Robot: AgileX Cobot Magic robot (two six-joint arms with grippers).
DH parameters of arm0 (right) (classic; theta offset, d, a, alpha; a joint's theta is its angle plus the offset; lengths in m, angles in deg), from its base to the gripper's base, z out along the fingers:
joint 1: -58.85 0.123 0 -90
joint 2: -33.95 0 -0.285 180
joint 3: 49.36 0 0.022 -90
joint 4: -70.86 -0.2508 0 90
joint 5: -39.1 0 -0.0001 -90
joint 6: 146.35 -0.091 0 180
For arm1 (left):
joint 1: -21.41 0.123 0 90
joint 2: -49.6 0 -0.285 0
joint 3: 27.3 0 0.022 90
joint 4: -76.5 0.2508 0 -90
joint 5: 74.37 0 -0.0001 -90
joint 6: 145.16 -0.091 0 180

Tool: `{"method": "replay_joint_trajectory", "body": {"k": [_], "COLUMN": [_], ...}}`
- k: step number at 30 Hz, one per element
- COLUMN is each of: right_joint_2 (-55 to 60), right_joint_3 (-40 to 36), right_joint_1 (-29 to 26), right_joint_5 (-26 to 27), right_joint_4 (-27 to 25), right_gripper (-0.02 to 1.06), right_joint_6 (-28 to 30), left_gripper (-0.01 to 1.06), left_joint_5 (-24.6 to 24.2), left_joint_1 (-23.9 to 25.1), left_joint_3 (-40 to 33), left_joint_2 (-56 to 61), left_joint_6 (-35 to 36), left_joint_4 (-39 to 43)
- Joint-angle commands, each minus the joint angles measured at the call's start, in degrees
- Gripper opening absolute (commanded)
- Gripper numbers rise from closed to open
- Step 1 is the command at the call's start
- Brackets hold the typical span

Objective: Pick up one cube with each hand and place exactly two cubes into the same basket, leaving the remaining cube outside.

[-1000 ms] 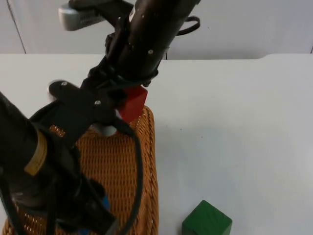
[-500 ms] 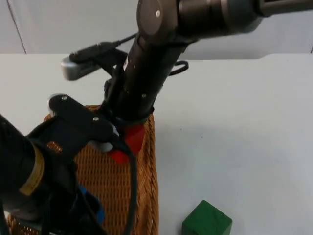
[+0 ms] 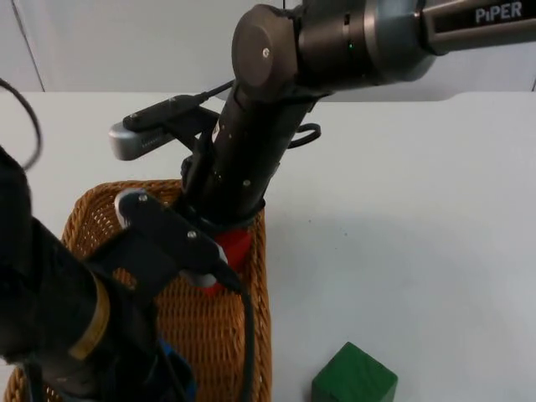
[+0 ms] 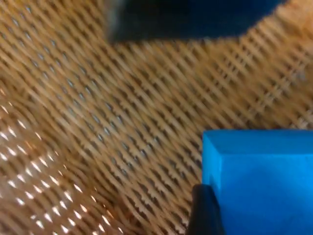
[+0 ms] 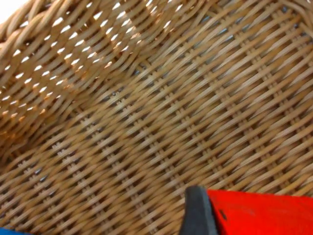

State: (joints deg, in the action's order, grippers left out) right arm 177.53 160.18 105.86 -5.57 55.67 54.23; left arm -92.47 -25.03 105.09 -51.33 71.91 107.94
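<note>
Wicker basket (image 3: 251, 335): landmark, on the white table (image 3: 419, 209).
Right pincer (image 3: 219, 251): arm angled steeply down into the basket's far end, clenched on the red cube (image 3: 230, 247), held just above the weave.
Left pincer (image 3: 163, 368): arm lowered into the basket's near end, grasping the blue cube (image 4: 261, 183) close over the floor.
Green cube (image 3: 354, 375): on the table just beside the basket's near right side, outside it.

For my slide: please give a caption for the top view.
Both arms lower cubes into the wicker basket; the green cube sits outside.
</note>
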Motion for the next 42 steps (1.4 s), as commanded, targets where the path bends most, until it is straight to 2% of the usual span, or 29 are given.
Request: {"method": "replay_joint_trajectory", "body": {"k": [1,6,9,10,13,14,15,16,18,19,22,23,24,25,26,28,30,36,42], "right_joint_2": [-0.10,-0.10,-0.10,-0.10,-0.10,-0.10,-0.10,-0.10,-0.10,-0.10,-0.10,-0.10,-0.10,-0.10,-0.10,-0.57,-1.08,-6.35,-14.20], "right_joint_3": [-0.01,-0.01,-0.01,-0.01,-0.01,-0.01,-0.01,-0.01,-0.01,-0.01,-0.01,-0.01,-0.01,-0.01,-0.01,0.13,0.13,0.13,0.13], "right_joint_1": [0.44,0.44,0.44,0.44,0.44,0.44,0.44,0.44,0.44,0.44,0.44,0.44,0.44,0.44,0.44,0.44,0.44,0.31,0.08], "right_joint_5": [0.83,0.81,0.81,0.81,0.70,0.70,0.70,0.70,0.70,0.70,0.70,0.70,0.70,0.82,0.92,0.95,1.19,3.78,4.42], "right_joint_4": [-0.65,-0.41,-0.41,-0.41,-0.41,-0.41,-0.41,-0.41,-0.41,-0.41,-0.41,-0.41,-0.41,-0.37,-0.37,-0.37,-0.24,0.08,1.56], "right_gripper": [0.00,0.00,0.09,0.09,0.28,0.28,0.34,0.43,0.52,0.52,0.62,0.64,0.64,0.65,0.66,0.66,0.66,0.66,0.66], "right_joint_6": [0.25,0.25,0.25,0.25,0.25,0.25,0.25,0.25,0.25,0.25,0.25,0.12,0.12,-0.31,-0.35,-0.35,-0.35,-0.35,-0.35], "left_gripper": [0.00,0.00,0.00,0.00,0.00,0.00,0.00,0.00,0.08,0.08,0.32,0.42,0.42,0.55,0.62,0.70,0.73,0.73,0.73], "left_joint_5": [1.09,2.19,2.73,2.73,2.73,2.73,2.73,2.71,2.84,2.84,2.95,2.95,2.95,2.42,1.18,-1.11,-1.73,-2.70,-8.08], "left_joint_1": [-0.12,-0.12,-0.12,-0.12,-0.12,-0.12,-0.12,-0.12,-0.12,-0.12,-0.12,-0.12,-0.12,-0.12,-0.12,-0.12,-0.12,-0.12,-0.12], "left_joint_3": [-0.24,-0.24,-0.24,-0.24,-0.24,-0.24,-0.24,-0.24,-0.24,-0.24,-0.24,-0.24,-0.24,-0.24,-0.24,-0.24,-0.24,-0.24,-0.24], "left_joint_2": [-1.52,-3.67,-3.67,-3.67,-3.67,-3.67,-3.67,-3.67,-3.67,-3.67,-3.67,-3.67,-3.67,-3.41,-2.91,-1.45,0.23,7.33,19.68], "left_joint_6": [1.89,2.14,2.14,2.14,2.14,2.14,2.14,2.17,2.17,2.17,2.17,2.17,2.17,2.17,2.17,2.17,2.17,2.17,2.17], "left_joint_4": [1.47,1.09,0.97,0.97,0.97,0.97,0.97,0.97,0.97,0.97,0.97,0.97,0.97,1.21,1.63,2.27,2.27,2.37,2.99]}}
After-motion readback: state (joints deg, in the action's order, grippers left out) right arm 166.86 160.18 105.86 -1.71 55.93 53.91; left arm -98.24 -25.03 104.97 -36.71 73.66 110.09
